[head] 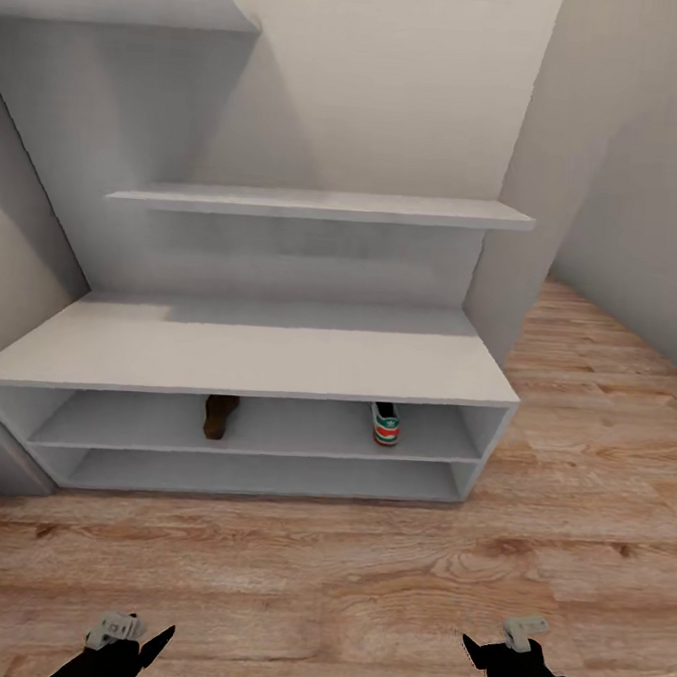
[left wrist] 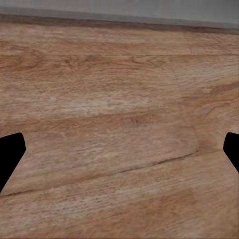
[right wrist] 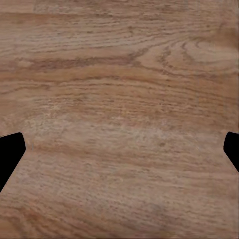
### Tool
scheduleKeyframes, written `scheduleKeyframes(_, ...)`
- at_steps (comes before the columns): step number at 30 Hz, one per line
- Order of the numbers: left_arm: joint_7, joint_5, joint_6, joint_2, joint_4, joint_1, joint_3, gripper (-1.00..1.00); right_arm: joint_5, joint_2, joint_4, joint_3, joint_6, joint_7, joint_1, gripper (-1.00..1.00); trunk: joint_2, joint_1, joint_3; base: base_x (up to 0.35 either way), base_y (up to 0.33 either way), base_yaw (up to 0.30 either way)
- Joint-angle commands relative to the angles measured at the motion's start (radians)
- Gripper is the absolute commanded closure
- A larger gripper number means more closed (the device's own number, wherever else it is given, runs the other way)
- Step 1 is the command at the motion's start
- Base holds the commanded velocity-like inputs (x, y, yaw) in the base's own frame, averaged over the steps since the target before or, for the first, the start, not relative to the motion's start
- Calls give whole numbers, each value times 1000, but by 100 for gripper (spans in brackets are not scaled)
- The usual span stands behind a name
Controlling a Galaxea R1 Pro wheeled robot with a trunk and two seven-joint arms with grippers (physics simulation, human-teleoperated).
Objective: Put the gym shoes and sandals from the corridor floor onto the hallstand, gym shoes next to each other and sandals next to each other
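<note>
head view: hallstand (head: 247,358) against pale wall, wood-grain floor (head: 364,581); left pincer (left wrist: 119,149), right pincer (right wrist: 119,149) spread wide, empty.

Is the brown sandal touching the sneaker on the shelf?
Apart. In the head view the sandal and the gym shoe stand on the same upper shelf with bare shelf between them.

pale walls (head: 631,146), light wood plank floor (head: 364,571), soft even light

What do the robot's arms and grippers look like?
Both arms are black. The left gripper and the right gripper end in dark, pointed black fingers, and each carries a small pale grey block on top. In the wrist views the fingertips show as plain black wedges. No cables or markings are visible.
</note>
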Motion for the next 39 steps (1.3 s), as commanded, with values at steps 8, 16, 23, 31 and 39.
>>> scheduleKeyframes(8, 186, 18, -143, -71, 97, 0, -1, -100, -13, 19, 1, 8, -107, -186, 66, -100, 49, -27, 26, 0, 0, -277)
scheduleKeyframes(16, 210, 9, -164, -88, 128, 0, -10, -100, -13, 28, 0, 7, -117, -195, 88, -100, 49, -27, 31, 0, 0, -280)
scheduleKeyframes(23, 211, 13, -166, -87, 129, 0, -10, -100, -13, 28, 0, 7, -117, -195, 89, -100, 49, -27, 35, 0, 0, -280)
scheduleKeyframes(31, 211, 18, -166, -87, 129, 0, -10, -100, -14, 29, 0, 5, -117, -197, 91, -100, 49, -27, 39, 0, 0, -280)
scheduleKeyframes(39, 211, 18, -165, -87, 129, 0, -9, -100, -14, 31, 0, -32, -117, -198, 92, -100, 49, -27, 40, 0, 0, -280)
